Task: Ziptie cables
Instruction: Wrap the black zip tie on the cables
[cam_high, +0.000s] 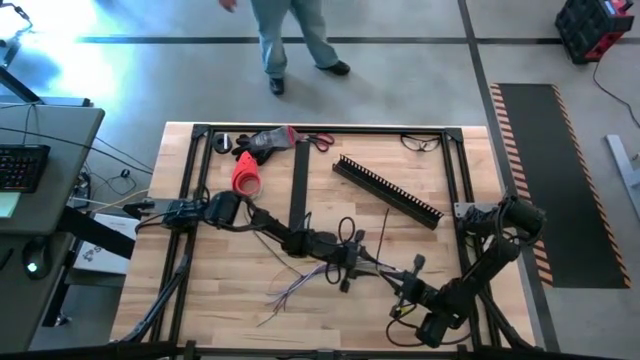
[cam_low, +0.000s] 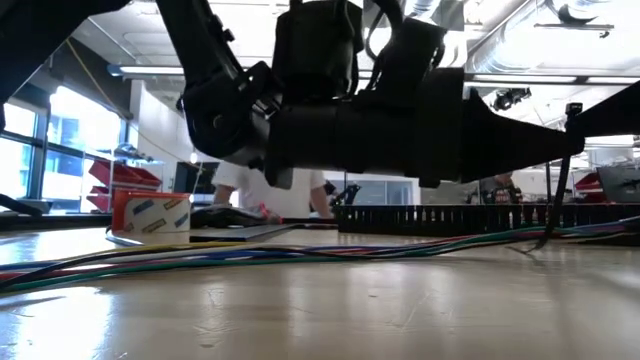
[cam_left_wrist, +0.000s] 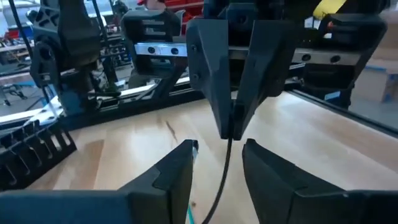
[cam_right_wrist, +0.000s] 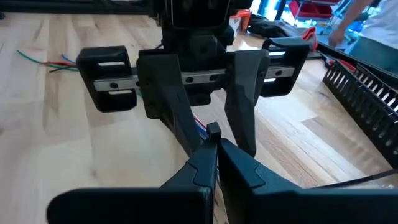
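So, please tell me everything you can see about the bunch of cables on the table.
The cables are a loose bunch of thin, flexible wires in mixed colours: green, blue, red, grey. They lie flat on the wooden table, running from splayed free ends at the near left toward the middle, where both grippers meet above them. The left gripper stands open over them. In the low view they stretch across the whole width of the table.
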